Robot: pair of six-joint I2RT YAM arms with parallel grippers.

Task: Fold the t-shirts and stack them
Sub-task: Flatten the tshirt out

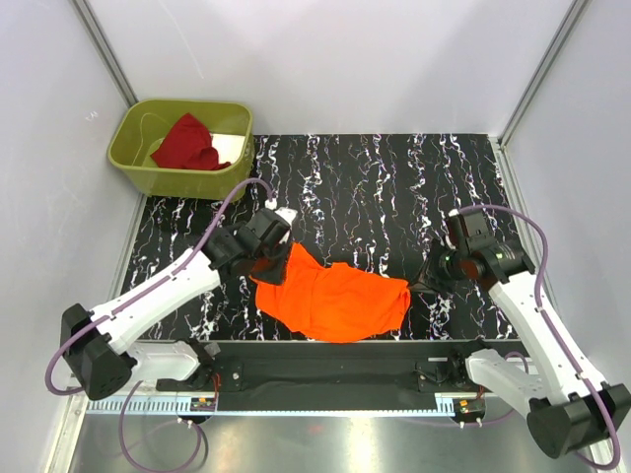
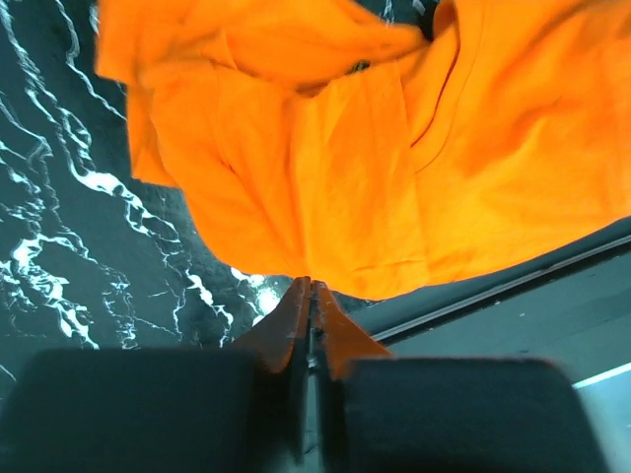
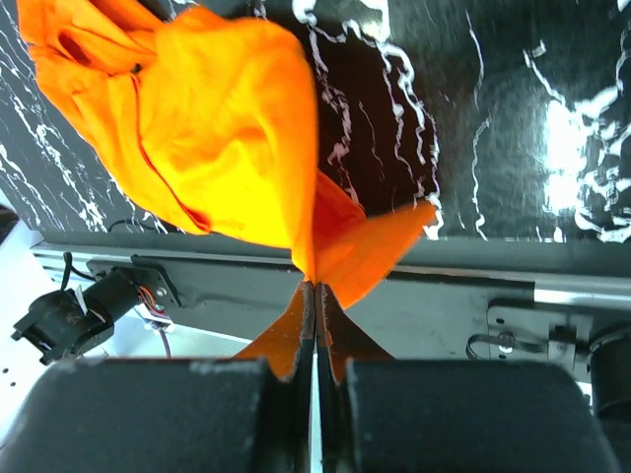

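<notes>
The bright orange t-shirt (image 1: 335, 301) lies crumpled on the black marbled table near the front edge. My left gripper (image 1: 274, 268) is at its upper left corner. In the left wrist view that gripper (image 2: 311, 288) is shut, with the edge of the orange cloth (image 2: 394, 148) pinched at its tips. My right gripper (image 1: 416, 286) is at the shirt's right edge. The right wrist view shows that gripper (image 3: 315, 286) shut on a fold of the orange cloth (image 3: 217, 128), which fans out from the tips. The dark red t-shirt (image 1: 187, 143) lies bunched in the bin.
The olive-green plastic bin (image 1: 133, 163) stands at the back left corner, on the table (image 1: 394, 187). A black mounting rail (image 1: 325, 370) runs along the near edge under the shirt's hem. White walls close in both sides and the back.
</notes>
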